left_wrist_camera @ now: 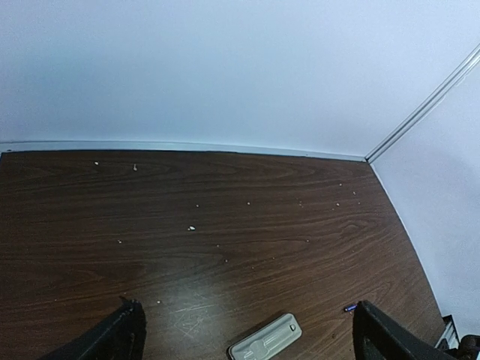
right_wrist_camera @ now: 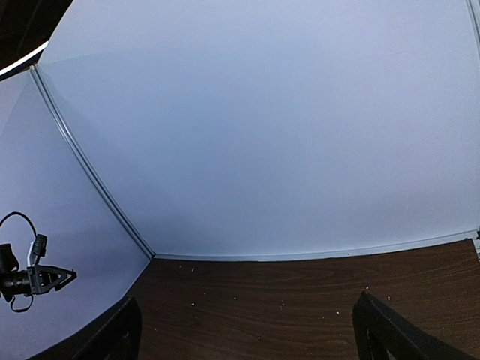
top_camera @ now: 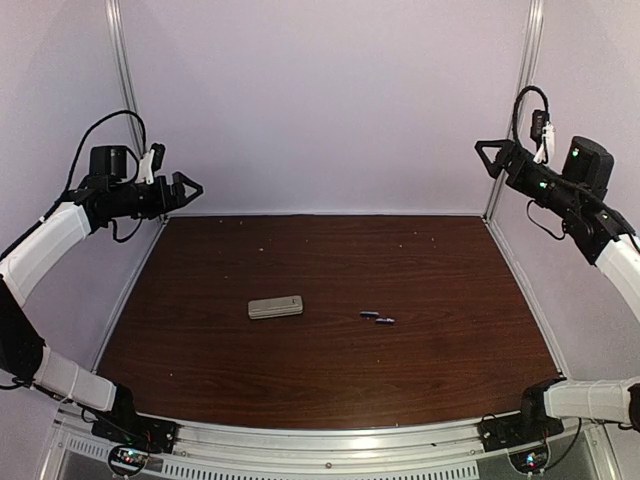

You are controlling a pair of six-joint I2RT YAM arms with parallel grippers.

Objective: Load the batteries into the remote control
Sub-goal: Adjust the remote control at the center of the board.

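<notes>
Pale lilac walls (top_camera: 330,100) box in your dark wood-grain counter (top_camera: 330,255). Your left pincer (top_camera: 192,187) hangs high over the far left corner, released. In its wrist view the two dark fingers (left_wrist_camera: 120,337) sit at opposite edges of the frame, with the counter and the remote control below between them.

Your right pincer (top_camera: 487,152) mirrors it, raised by the far right corner, also released and empty. Its wrist view looks at the back wall and the far strip of the counter, with the other pincer small at the left edge. Both pincers are well apart from anything on the surface.

Further out, near the middle of the counter, the remote control (top_camera: 275,307) lies flat with its grey-beige side up, long axis running left to right. To its right, clearly apart from it, the batteries (top_camera: 377,318) lie on the wood nearly end to end. You cannot tell at this size whether they touch each other.

In the left wrist view the remote control shows at the bottom edge between the fingers, with one battery a small dark speck off to the right. Tiny pale crumbs (left_wrist_camera: 191,227) dot the far half of the counter.
</notes>
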